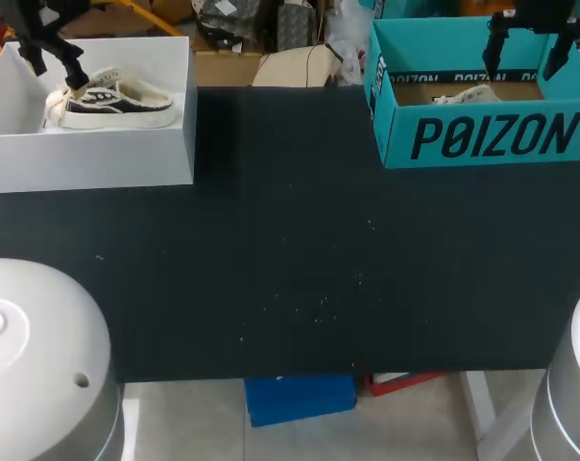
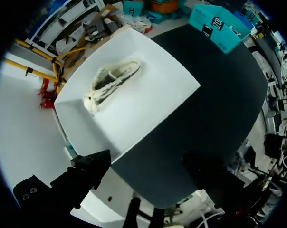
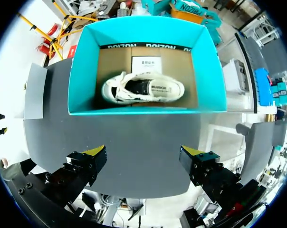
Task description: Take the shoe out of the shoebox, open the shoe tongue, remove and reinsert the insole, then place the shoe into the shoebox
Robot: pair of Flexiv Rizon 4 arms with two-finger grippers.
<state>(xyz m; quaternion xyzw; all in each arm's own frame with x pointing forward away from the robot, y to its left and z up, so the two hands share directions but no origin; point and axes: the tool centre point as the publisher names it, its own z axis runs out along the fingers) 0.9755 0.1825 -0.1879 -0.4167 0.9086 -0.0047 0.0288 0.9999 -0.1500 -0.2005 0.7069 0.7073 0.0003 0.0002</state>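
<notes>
Right claw: the right claw (image 3: 143, 154) hangs above the near edge of the teal shoebox (image 3: 211, 61), its yellow-tipped fingers (image 3: 94, 152) spread wide with nothing between them.
Right claw from above: in the head view the right claw (image 1: 527, 48) sits over the box's (image 1: 492, 134) open top, clear of its walls.
Pale shoe: the pale shoe (image 3: 143, 89) sits on its sole on the brown floor of the teal shoebox, lengthwise along the front wall. It is a cream-white low sneaker with a dark inner lining and loose laces bunched at one end. Only a sliver of it (image 1: 468, 94) shows in the head view.
Card: a white card (image 3: 144, 61) lies flat on the box floor just behind the shoe.
Left claw: the left claw (image 2: 148, 171) is spread open and empty, hanging over the near corner of the white shoebox (image 2: 153, 95); seen from above (image 1: 58, 62), it is over the box (image 1: 98, 158).
Dark shoe: the dark shoe (image 2: 112, 80) rests inside the white shoebox. It is a black-and-cream low sneaker (image 1: 112, 96) with a pale sole and cream laces.
Surface: the black surface (image 1: 290, 269) carries both boxes at its far corners, well apart.
</notes>
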